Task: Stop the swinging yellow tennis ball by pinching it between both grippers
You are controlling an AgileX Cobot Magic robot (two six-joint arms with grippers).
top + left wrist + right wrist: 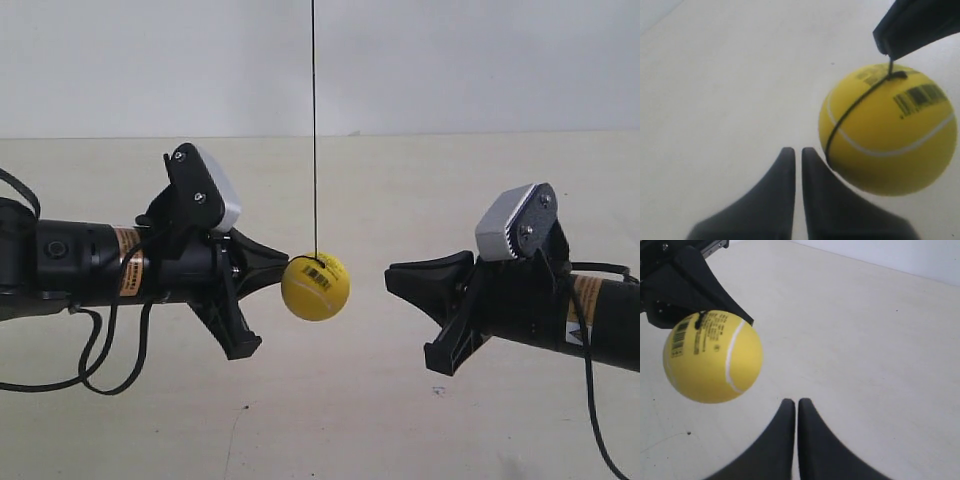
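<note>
Two grippers face each other tip to tip across the middle of the exterior view, with the yellow tennis ball (315, 287) hanging between them on a thin dark string (313, 120) that runs straight up out of the frame.

The left gripper (283, 262) comes in from the left edge. Its jaws are drawn nearly together, with only a thin slit between the pointed fingers (782, 190) in the left wrist view. The tip sits against or just beside the ball's left side; actual contact cannot be confirmed. In that wrist view the ball fills the right half of the frame, its barcode print and white seam showing, and overlaps one finger's edge.

The right gripper (390, 272) enters from the right edge, slightly lower. Its jaws are also almost together, and a clear gap separates them from the ball. In the right wrist view the ball hangs at centre left, apart from the fingers.

Below lies a pale beige table (400, 420), and a white wall (480, 60) fills the upper part.
</note>
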